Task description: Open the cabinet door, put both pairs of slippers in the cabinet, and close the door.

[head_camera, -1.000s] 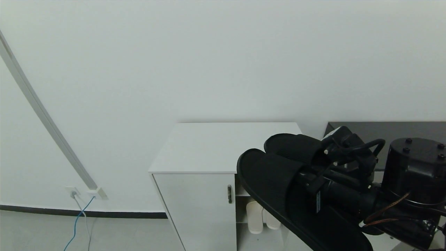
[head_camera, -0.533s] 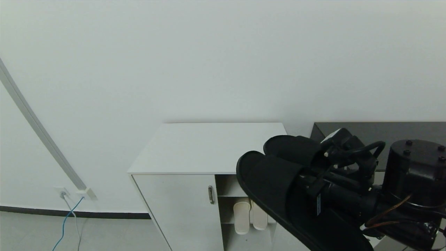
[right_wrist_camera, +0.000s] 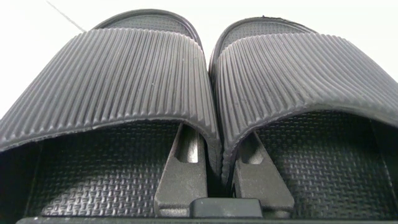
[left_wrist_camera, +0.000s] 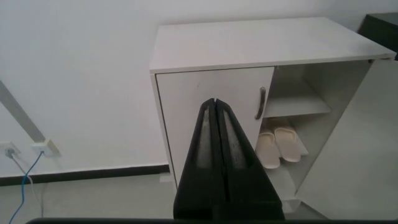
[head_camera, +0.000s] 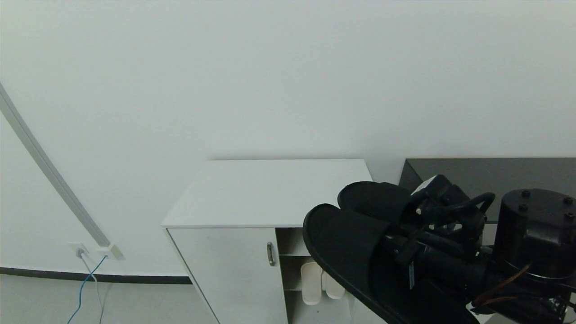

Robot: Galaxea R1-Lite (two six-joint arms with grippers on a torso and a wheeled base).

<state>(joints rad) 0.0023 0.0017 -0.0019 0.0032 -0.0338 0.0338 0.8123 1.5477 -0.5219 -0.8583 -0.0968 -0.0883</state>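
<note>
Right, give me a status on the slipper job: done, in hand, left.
Done: the cabinet stands open on its right side, and the white slippers lie inside. In hand: the right hand is shut on the black slippers, held up before the cabinet; the left hand is shut and empty. Left: put the black slippers inside, then shut the cabinet.

The black slippers point(right_wrist_camera: 149, 74) are matt and rubbery-looking, with finely ribbed straps and pebbled footbeds. The fingers point(right_wrist_camera: 182, 177) of the right gripper point(right_wrist_camera: 215, 152) look like smooth dark plastic with a dull sheen. The cabinet point(head_camera: 270, 193) has smooth, matt white panels, and its handle point(head_camera: 270, 254) looks metallic. The white slippers point(left_wrist_camera: 281, 143) look smooth and matt.
</note>
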